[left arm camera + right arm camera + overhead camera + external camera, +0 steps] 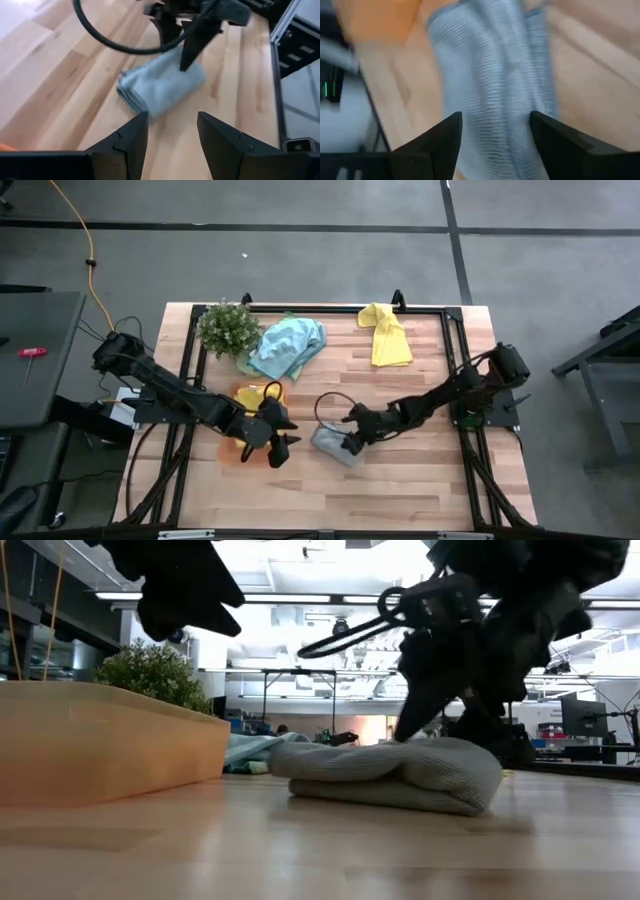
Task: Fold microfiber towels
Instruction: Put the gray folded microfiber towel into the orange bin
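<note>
High view: the right gripper (352, 442), fingers apart, sits over the folded grey towel (335, 446) at the table's (420, 480) front middle. The left gripper (281, 442), fingers apart and holding nothing, hovers just beside it, near the orange tray (238, 452).

From above I get even, soft light on the pale wooden counter (400, 480), with only faint shadows. In the low view, ceiling strip lights glare white, leaving the arms silhouetted. My right wrist view is motion-blurred across the folded grey microfiber towel (495, 90).
</note>
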You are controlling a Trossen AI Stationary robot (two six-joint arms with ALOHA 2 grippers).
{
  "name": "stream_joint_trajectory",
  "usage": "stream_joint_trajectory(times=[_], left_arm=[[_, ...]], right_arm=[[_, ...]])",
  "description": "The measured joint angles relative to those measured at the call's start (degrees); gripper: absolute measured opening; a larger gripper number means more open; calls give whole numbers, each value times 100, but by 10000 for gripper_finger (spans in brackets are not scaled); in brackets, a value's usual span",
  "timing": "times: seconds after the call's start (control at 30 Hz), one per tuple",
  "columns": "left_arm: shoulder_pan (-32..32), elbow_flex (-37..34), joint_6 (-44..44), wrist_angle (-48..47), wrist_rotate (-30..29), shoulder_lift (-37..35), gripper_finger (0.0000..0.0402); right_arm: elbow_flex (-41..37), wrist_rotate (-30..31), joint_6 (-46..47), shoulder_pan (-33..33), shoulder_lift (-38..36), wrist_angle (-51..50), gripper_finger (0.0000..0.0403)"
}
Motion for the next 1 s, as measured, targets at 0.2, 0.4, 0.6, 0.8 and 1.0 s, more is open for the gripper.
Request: stream_joint_trajectory(times=[0.2, 0.4, 0.6, 0.8, 1.0], left_arm=[[228, 2, 401, 2, 3, 0, 161], [414, 2, 484, 10, 220, 0, 161], [448, 10, 853, 301, 710, 338, 161], [450, 628, 1809, 208, 1089, 1349, 162], [450, 1563, 3053, -117, 1128, 2348, 192]], right_arm=[[-11, 1544, 1851, 285, 53, 106, 229], [-11, 1889, 1597, 161, -261, -14, 229], [-9, 2027, 921, -206, -1145, -1160, 229], [-9, 2293, 625, -554, -2174, -2441, 229], [-9, 2472, 633, -764, -2840, -3064, 229]])
